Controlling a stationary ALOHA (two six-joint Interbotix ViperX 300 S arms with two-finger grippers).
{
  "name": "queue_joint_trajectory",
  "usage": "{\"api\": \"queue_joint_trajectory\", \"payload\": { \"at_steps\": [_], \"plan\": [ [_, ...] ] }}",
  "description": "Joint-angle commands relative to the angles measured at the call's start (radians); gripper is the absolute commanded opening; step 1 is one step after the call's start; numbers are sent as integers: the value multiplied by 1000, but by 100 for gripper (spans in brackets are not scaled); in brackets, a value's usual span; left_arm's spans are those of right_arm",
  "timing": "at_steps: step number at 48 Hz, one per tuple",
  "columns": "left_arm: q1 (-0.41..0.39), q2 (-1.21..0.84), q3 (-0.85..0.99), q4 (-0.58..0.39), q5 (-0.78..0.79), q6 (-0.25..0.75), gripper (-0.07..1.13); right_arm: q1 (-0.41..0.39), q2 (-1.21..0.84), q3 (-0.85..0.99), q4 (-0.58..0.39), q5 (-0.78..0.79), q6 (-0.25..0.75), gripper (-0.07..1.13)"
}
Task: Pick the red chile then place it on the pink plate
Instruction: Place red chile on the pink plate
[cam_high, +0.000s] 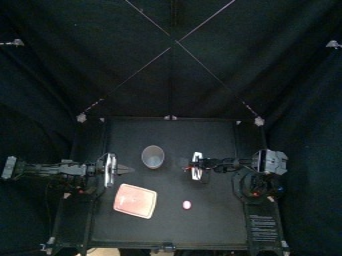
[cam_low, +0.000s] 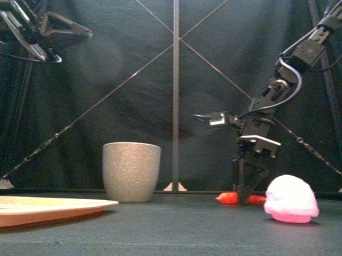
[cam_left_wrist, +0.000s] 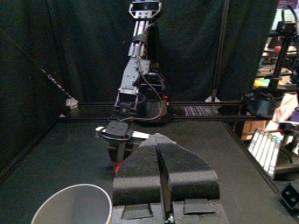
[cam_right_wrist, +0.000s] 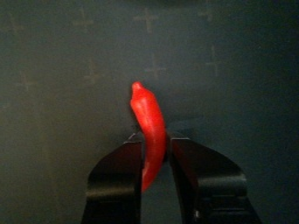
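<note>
Nearest the table's front edge, the pink plate (cam_high: 138, 201) is seen lying bare, with a small pink-and-white toy (cam_high: 187, 205) near it on the right. Behind these, the red chile (cam_right_wrist: 146, 118) is pinched partway along its length between the narrowed jaws of the right gripper (cam_right_wrist: 152, 143), with its thicker stem end sticking out beyond them. It is judged to be at table level (the front view shows it low, by the surface). Farther back the grey cup (cam_high: 152, 155) is found. The left gripper (cam_left_wrist: 163, 144), jaws pressed together on nothing, is parked at the left. A slip is to be feared: the curved, tapering chile could be twisted or squeezed out on lifting, or the toy knocked during the crossing.
</note>
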Motion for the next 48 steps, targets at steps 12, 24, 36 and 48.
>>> {"api": "queue_joint_trajectory", "payload": {
  "at_steps": [12, 24, 36, 48],
  "plan": [
    [0, -3, -9, 2, -3, 2, -2, 192, -49, -238, 2, -3, -3, 55],
    [2, -3, -9, 2, -3, 2, -2, 333, 109, -459, -100, -6, -6, 55],
    [2, -9, -8, 2, -2, 2, -2, 382, 333, -716, -184, 5, -11, 55],
    [2, -11, -6, 2, -2, 2, -2, 387, 442, -887, -167, 18, -17, 56]
  ]
}}
